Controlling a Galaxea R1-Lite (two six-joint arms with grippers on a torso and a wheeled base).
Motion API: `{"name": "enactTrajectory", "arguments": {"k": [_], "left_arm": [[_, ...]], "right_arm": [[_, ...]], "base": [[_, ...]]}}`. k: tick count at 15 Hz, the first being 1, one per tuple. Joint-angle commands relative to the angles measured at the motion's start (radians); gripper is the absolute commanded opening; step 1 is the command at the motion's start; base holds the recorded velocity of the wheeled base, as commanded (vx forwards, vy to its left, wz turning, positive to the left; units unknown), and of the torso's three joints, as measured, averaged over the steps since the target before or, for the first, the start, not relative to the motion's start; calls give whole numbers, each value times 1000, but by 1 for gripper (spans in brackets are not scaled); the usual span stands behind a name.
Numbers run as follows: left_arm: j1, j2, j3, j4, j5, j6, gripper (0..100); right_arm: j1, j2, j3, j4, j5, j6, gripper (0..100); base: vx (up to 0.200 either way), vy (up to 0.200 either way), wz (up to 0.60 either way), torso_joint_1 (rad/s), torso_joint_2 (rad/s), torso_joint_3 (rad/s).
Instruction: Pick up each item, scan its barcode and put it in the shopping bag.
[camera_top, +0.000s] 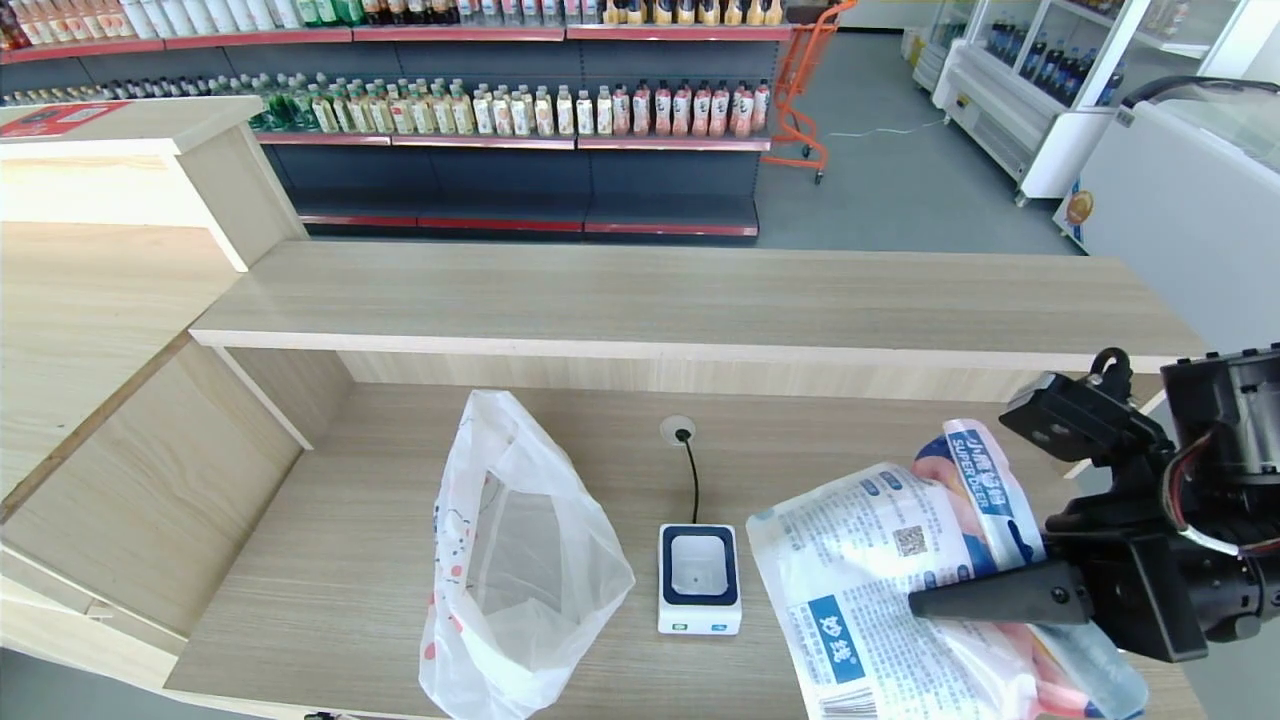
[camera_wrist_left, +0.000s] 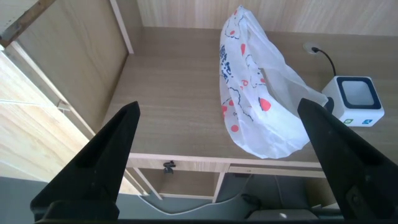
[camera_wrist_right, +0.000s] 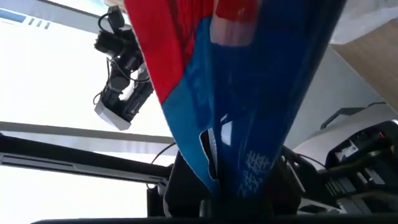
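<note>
1. Packet (camera_top: 870, 580) sits clamped in the right gripper (camera_top: 960, 510). One black finger (camera_top: 1060, 420) lies across its printed face and the other is hidden behind it, so the fingers are closed on it.
2. It hangs in the air over the right end of the counter (camera_top: 350, 560), just right of the scanner (camera_top: 699, 578) and apart from it. Its white printed back is turned upward, with a barcode near its low edge.
3. From the right wrist, the packet (camera_wrist_right: 249, 93) shows red and blue, pinched close to the camera.
4. The white shopping bag (camera_top: 520, 560) stands on the counter just left of the scanner, slumped, with its mouth gaping. The packet is not yet in it.
5. The scanner faces up, and its black cable (camera_top: 692, 475) runs back to a hole in the counter.
6. The right arm comes in low from the right, with the wrist roughly level.
7. The left gripper (camera_wrist_left: 219, 107) hovers off the counter's front edge, looking down at the bag (camera_wrist_left: 261, 112) and scanner (camera_wrist_left: 354, 99). Its fingers (camera_wrist_left: 93, 168) are spread wide and hold nothing.
</note>
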Motion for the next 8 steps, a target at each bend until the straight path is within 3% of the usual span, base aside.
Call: {"name": "enactTrajectory", "arguments": {"k": [1,8], "left_arm": [[0,0,0,1,0,0,100],[0,0,0,1,0,0,100]], "right_arm": [[45,-6,-8,-2,-4,7,0],[76,1,3,1,-63,7,0]], "base": [[0,0,0,0,0,0],[0,0,0,0,0,0]]}}
